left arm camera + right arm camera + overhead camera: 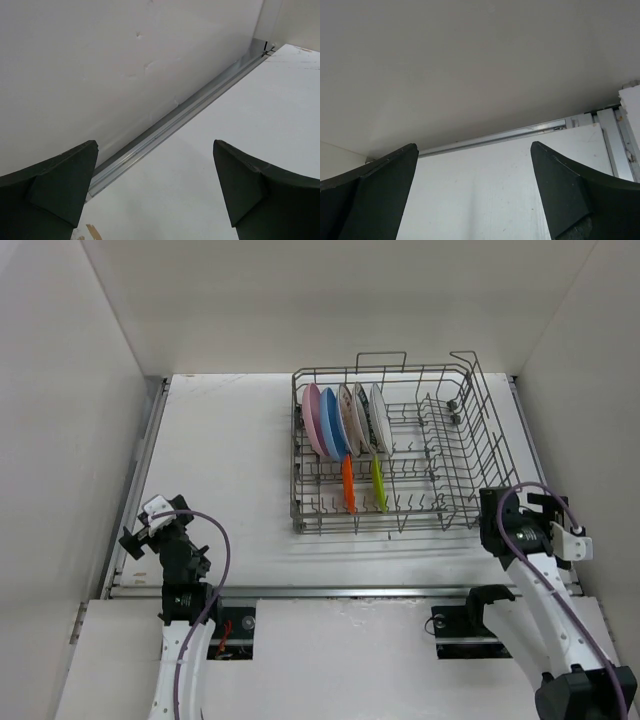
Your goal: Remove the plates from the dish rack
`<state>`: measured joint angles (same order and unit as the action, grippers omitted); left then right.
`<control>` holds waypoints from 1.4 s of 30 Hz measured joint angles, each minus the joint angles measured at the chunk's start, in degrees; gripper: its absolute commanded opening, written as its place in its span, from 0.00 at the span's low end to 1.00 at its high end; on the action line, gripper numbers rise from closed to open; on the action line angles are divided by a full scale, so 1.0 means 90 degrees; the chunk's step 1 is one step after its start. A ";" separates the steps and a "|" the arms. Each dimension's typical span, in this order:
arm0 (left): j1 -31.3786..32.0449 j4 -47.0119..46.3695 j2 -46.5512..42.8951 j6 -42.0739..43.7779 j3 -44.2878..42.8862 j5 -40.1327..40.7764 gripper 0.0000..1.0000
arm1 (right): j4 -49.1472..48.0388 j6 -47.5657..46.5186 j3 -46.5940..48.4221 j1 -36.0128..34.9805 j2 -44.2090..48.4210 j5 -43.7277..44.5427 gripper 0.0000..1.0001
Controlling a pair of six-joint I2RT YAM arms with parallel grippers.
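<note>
In the dish rack (392, 527), plates (333, 426) upright (none out yet), L claw (155, 152) & R claw (474, 150) wide open, empty

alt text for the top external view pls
A grey wire dish rack sits far back on a white table, holding upright a pink plate, a blue plate and two white patterned-rim plates in a row, with a small orange plate and a small yellow-green plate nearer. The left gripper and right gripper sit by the near corners, both empty.
</note>
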<state>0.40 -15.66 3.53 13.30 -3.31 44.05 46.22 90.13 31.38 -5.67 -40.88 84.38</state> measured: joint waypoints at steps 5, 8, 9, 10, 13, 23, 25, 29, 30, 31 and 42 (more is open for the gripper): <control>0.0000 0.0000 0.0002 0.0000 0.0000 0.0017 0.99 | 0.0619 0.0095 0.0741 0.0000 -0.0015 -0.0032 1.00; 0.0000 0.0000 0.0002 0.0027 0.0000 -0.0027 0.99 | 0.0930 0.0049 0.1647 0.0000 -0.0027 -0.0107 1.00; 0.0000 0.0012 0.0000 0.0080 0.0000 -0.0138 0.99 | 0.0991 -0.0053 0.2006 0.0000 -0.0046 -0.0182 1.00; 0.0000 0.0061 -0.0002 0.0126 -0.0005 -0.0236 0.99 | 0.0952 -0.0240 0.2419 0.0000 -0.0061 -0.0270 1.00; 0.0002 0.0971 -0.0182 0.0369 -0.0316 -0.0831 0.99 | 0.0158 -0.2013 0.3322 0.0000 -0.0029 -0.0867 1.00; 0.0027 0.4333 0.1450 0.1778 -0.5515 -0.4488 0.99 | -0.2506 -0.7441 0.3211 0.0005 0.0495 -0.5003 1.00; 0.0027 0.4694 0.2783 0.2006 -0.6618 -0.4724 0.99 | -0.2715 -0.7878 0.3283 0.0005 0.0279 -0.5646 1.00; 0.0027 0.5387 0.5770 0.2164 -0.8580 -0.4976 0.95 | -0.2577 -0.8488 0.4539 0.0005 -0.1379 -0.6487 1.00; 0.0027 0.5622 0.6526 0.2137 -0.9156 -0.5078 0.93 | -0.2448 -0.8597 0.5051 0.0005 -0.1938 -0.6596 1.00; 0.0063 0.5875 0.7509 0.2069 -0.9974 -0.5272 0.92 | -0.2375 -0.8687 0.5552 0.0005 -0.2472 -0.6671 1.00; 0.1695 0.6836 1.0836 0.0163 -1.3211 -0.6382 0.89 | -0.1613 -0.8723 0.6339 0.0005 -0.3959 -0.6841 1.00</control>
<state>15.66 45.87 101.06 14.76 -122.21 -13.39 31.70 11.62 88.42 -5.63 -76.51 22.81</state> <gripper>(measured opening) 0.908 1.000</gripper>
